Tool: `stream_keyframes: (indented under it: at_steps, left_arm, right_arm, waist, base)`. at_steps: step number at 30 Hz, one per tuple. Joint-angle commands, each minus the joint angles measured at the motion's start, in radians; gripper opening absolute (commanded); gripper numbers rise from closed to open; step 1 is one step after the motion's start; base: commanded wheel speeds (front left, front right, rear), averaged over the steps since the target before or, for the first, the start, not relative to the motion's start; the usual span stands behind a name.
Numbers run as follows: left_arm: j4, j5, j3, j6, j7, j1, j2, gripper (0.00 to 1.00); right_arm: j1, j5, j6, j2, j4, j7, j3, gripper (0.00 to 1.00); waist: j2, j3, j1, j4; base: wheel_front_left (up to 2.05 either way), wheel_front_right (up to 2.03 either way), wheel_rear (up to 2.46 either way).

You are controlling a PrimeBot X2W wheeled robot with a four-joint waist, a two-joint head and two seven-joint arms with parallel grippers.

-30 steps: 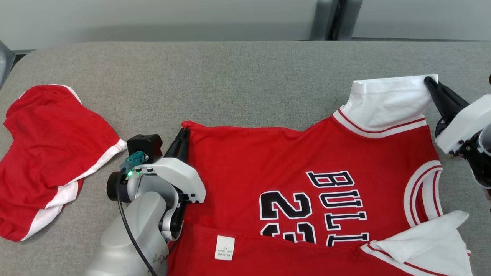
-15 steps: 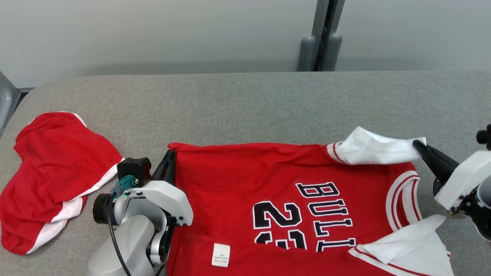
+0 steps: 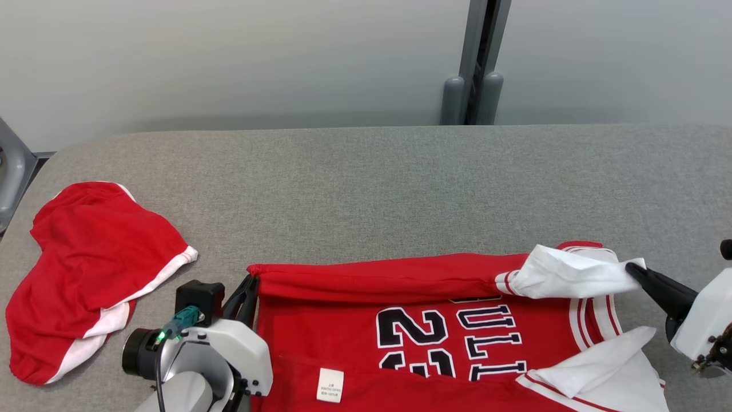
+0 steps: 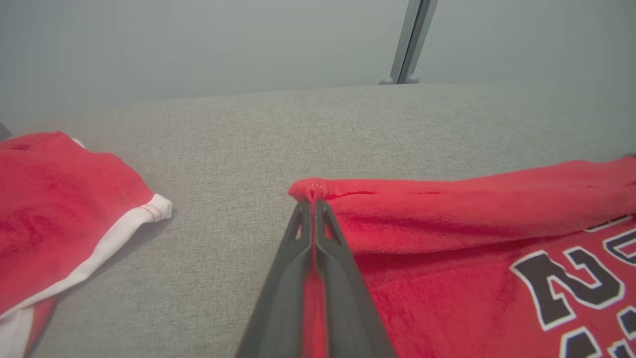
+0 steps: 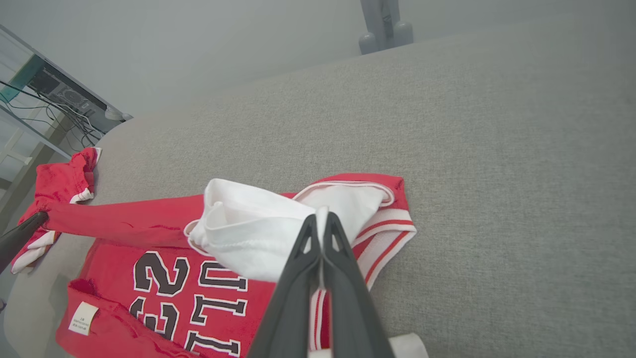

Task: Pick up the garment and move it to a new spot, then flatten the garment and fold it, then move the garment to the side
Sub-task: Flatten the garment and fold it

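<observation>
The garment (image 3: pixel 434 320) is a red jersey with white sleeves and black lettering, lying on the grey table (image 3: pixel 366 183) near its front edge. Its far edge is lifted and rolled toward me. My left gripper (image 3: pixel 251 280) is shut on the garment's red left corner (image 4: pixel 313 191). My right gripper (image 3: pixel 632 268) is shut on the white sleeve (image 3: pixel 572 277) at the right, seen bunched up in the right wrist view (image 5: pixel 258 231). A second white sleeve (image 3: pixel 600 366) lies flat at the lower right.
Red shorts with white trim (image 3: pixel 86 274) lie crumpled at the table's left side, also in the left wrist view (image 4: pixel 59 209). A grey post (image 3: pixel 472 63) stands behind the table's far edge. Wide bare fabric stretches behind the jersey.
Both grippers have drawn the jersey's far edge toward me, folding it over the lettering. The head camera has tilted up, so more wall and post show.
</observation>
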State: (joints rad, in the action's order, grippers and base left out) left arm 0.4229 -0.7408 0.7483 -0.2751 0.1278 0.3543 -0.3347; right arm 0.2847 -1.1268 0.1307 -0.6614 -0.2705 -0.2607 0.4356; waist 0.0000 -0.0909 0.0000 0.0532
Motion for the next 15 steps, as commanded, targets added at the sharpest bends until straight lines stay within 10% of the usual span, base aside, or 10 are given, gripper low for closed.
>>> stream_keyframes:
  at_steps: [1,15]
  left_arm:
    - [-0.025,0.008,0.002,-0.01,-0.009,-0.018,-0.023,0.0]
    - [-0.268,-0.007,0.044,-0.067,-0.151,-0.146,-0.153,0.0]
  right_arm:
    - [-0.027,0.0,0.0,-0.007,0.011,-0.021,-0.016,0.0]
    - [-0.178,0.062,0.0,0.016,0.127,-0.241,-0.177,0.0]
  waist:
    - [0.0,0.003,0.0,0.003]
    - [0.0,0.013,0.0,0.023]
  base:
    - [0.0,0.0,0.0]
    - [0.0,0.0,0.0]
